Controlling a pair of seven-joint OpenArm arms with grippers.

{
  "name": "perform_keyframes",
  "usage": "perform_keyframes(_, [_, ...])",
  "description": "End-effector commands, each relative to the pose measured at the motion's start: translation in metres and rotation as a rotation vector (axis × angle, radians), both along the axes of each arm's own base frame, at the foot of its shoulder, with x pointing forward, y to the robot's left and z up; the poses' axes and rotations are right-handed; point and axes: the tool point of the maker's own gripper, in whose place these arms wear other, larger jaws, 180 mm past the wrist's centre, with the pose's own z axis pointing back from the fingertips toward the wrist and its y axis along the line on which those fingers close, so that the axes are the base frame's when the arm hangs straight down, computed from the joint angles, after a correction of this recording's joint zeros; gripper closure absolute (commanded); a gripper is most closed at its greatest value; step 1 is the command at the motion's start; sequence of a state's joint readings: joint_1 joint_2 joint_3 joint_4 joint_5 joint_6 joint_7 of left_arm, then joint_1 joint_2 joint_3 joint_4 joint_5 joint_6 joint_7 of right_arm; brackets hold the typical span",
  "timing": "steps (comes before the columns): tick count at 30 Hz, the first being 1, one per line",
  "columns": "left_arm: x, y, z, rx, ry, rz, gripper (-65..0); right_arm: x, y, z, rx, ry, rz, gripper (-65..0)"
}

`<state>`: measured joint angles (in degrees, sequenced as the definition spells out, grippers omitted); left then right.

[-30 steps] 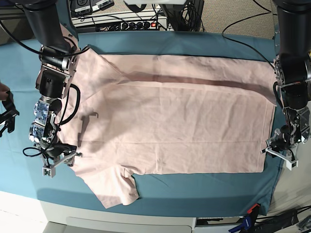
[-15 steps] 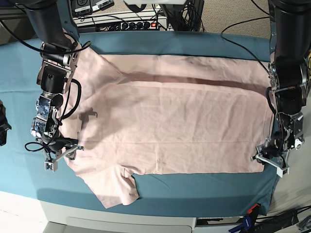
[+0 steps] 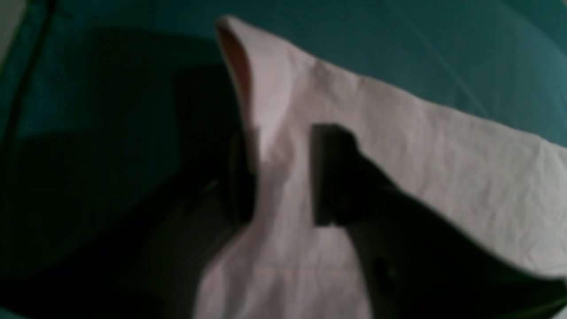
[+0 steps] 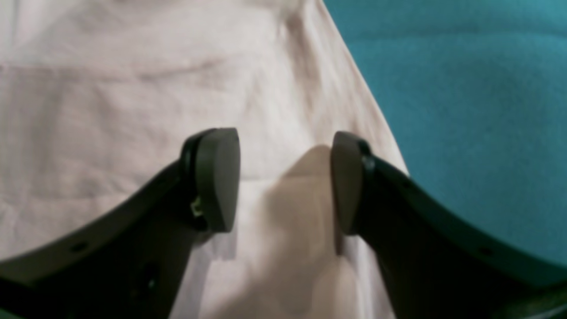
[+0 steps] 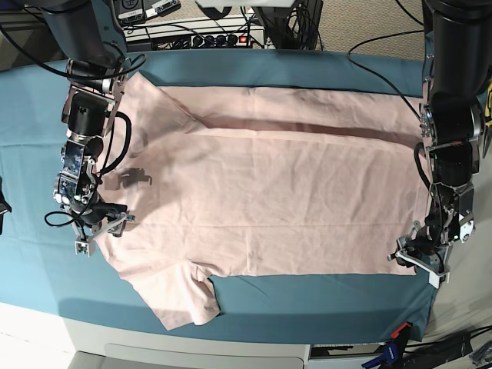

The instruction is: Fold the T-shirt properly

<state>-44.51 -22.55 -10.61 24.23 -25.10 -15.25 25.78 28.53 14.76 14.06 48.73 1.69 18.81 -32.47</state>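
The pale pink T-shirt [image 5: 269, 184] lies spread flat on the teal cloth, plain side up, with a long fold along its far edge and one sleeve [image 5: 188, 296] pointing at the front. My right gripper [image 5: 98, 228] is at the shirt's left edge. In the right wrist view it [image 4: 281, 181] stands open just above the T-shirt [image 4: 110, 102], near its border. My left gripper [image 5: 415, 257] is at the near right corner. In the left wrist view it [image 3: 283, 177] has its jaws apart, with a raised ridge of the T-shirt [image 3: 421, 150] between the fingers.
The teal cloth [image 5: 307, 296] covers most of the table. Cables and electronics [image 5: 192, 31] sit behind the far edge. Red and blue clamps [image 5: 393, 342] hang at the front right corner. The table's front edge runs just below the sleeve.
Both grippers have moved inward onto the shirt: the left one leftward to the near right corner; the right one slightly right to the left edge.
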Motion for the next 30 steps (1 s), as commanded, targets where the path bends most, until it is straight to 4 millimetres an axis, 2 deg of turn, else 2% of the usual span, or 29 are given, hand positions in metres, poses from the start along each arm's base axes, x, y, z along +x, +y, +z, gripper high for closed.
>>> perform_keyframes(1, [0.018, 0.009, 0.030, 0.005, -0.081, 0.015, -16.2, 0.016, -0.008, 0.027, -0.018, -0.078, -0.008, -33.1])
perform_keyframes(4, [0.018, 0.009, 0.029, 0.005, -0.083, 0.016, -1.1, 0.017, -0.010, 0.029, -0.022, -0.088, -0.009, -33.1])
perform_keyframes(5, [0.018, 0.010, 0.029, 0.006, -0.085, 0.018, 0.0, 0.017, -0.012, 0.030, -0.024, -0.094, -0.010, -33.1])
perform_keyframes(10, [0.017, 0.011, 0.029, 0.008, -0.084, 0.021, 0.0, 0.020, -0.034, 0.047, -0.064, -0.136, -0.044, -33.1])
perform_keyframes(16, [0.017, 0.009, 0.031, 0.005, -0.092, 0.002, 0.0, 0.028, -0.076, 0.085, -0.119, -0.178, -0.116, -33.1])
perform_keyframes(20, [0.018, 0.005, 0.032, -0.001, -0.098, -0.022, 0.0, 0.035, -0.091, 0.086, -0.078, -0.182, -0.153, -33.1])
perform_keyframes(23, [0.017, 0.005, 0.031, -0.002, -0.094, -0.023, 0.0, 0.037, -0.088, 0.069, -0.011, -0.170, -0.169, -33.1])
perform_keyframes(26, [0.017, 0.005, 0.031, -0.002, -0.093, -0.024, 0.0, 0.037, -0.073, 0.051, 0.045, -0.157, -0.151, -33.1])
perform_keyframes(30, [0.017, 0.004, 0.032, -0.003, -0.096, -0.032, 0.0, 0.042, -0.052, 0.044, 0.091, -0.170, -0.121, -33.2])
